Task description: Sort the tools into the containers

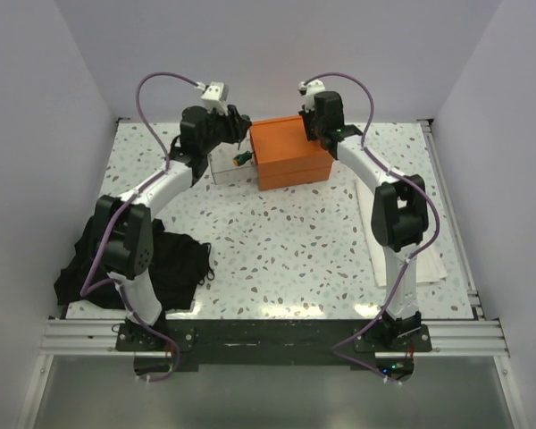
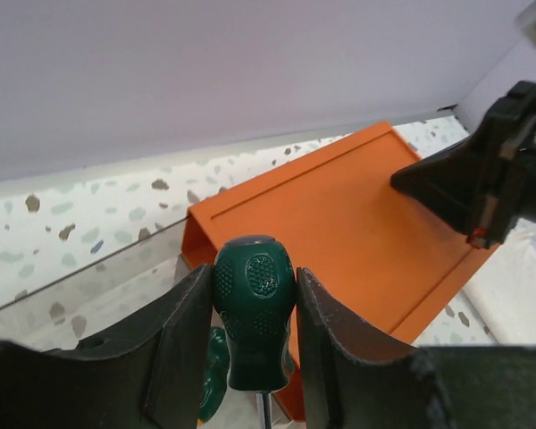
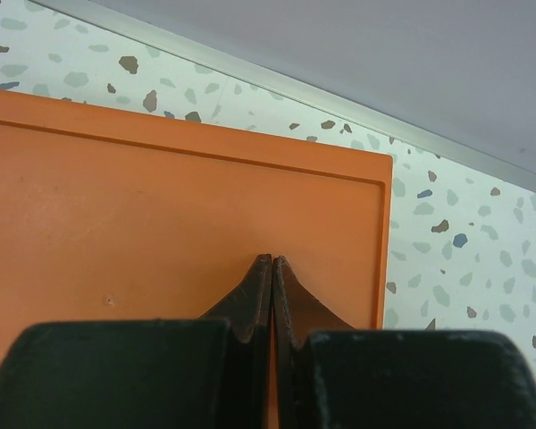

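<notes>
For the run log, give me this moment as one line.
left gripper: shut on green screwdriver, above clear bin | right gripper: shut, empty, over orange box | status: screwdriver not yet released

Soft, even light falls from overhead. The white walls glow, and the speckled white terrazzo-look table (image 1: 295, 259) shows only faint shadows beneath the arms. The crumpled black cloth (image 1: 183, 264) swallows all detail. The orange rectangular plastic box (image 3: 161, 214) looks flat and matte. The stubby dark green-handled screwdriver (image 2: 255, 308) is sharp with a slight sheen, while the right claw (image 3: 272, 268) blurs nearest the lens.
</notes>
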Tool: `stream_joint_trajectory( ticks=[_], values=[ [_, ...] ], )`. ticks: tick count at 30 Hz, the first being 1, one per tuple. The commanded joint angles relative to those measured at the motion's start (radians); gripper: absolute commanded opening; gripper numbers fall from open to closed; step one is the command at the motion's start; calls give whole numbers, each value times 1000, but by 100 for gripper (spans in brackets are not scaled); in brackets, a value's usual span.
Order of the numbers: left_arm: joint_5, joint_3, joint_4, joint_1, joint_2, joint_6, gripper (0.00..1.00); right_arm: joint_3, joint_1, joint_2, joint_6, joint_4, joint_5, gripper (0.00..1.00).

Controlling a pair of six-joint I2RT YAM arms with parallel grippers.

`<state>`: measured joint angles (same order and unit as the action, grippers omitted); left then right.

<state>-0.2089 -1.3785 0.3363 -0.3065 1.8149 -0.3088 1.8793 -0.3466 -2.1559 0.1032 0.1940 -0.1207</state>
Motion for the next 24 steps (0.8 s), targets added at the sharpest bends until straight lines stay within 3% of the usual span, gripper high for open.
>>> stream_joint_trajectory(
  ticks=[1,3,4,5,8,15,19,22,23,24],
  values=[
    [97,-21,-25,26,-6,-65,0,-45,9,-62,27,150,-36,0],
    [104,-28,-52,29,0,-67,3,-52,11,-61,30,148,-36,0],
    [105,-33,-56,32,1,-75,13,-57,11,-61,32,147,-34,0],
    [94,-39,-63,33,4,-76,35,-57,11,-62,32,147,-36,0],
    [62,-77,-97,37,11,-75,55,-51,11,-70,27,148,-30,0],
    [39,-105,-104,81,-51,23,66,-42,11,-73,26,150,-28,0],
    [68,-29,-126,165,-84,40,58,-58,9,-64,32,147,-28,0],
    [72,56,-126,222,-107,48,19,-62,11,-62,33,147,-27,0],
    [81,79,-123,231,-114,51,0,-62,11,-62,33,147,-27,0],
    [86,102,-111,243,-126,56,0,-62,11,-62,32,147,-25,0]
  ],
)
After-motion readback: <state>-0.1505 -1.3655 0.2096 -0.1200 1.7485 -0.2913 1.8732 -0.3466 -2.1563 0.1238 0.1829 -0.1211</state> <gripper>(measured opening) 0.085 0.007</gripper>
